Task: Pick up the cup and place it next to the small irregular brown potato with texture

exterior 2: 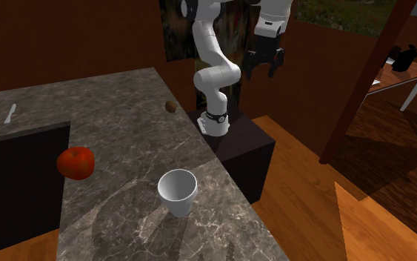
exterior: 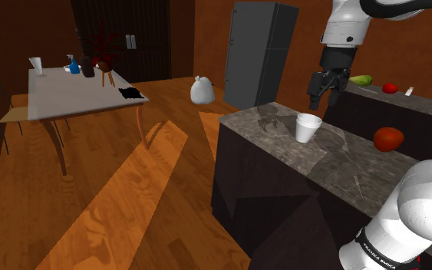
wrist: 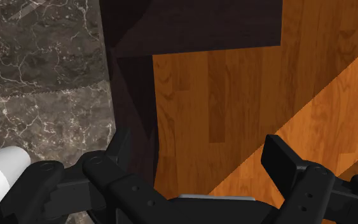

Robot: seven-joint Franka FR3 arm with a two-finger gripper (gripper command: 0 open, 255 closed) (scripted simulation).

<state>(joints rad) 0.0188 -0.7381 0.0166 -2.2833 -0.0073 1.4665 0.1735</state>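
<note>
**Open fingers hanging wide of the cup**

The gripper [exterior: 328,90] is hanging high, its fingers [wrist: 120,151] standing apart and holding nothing. As far as I can tell, it is aiming past the edge of the surface [exterior 2: 125,96] at the floor [wrist: 234,95]. The white cup [exterior: 308,127] is standing upright near that edge, well apart from the potato [exterior 2: 169,106]. If the gripper is dropping from here, one finger may be catching the rim and knocking the cup over the edge.
</note>
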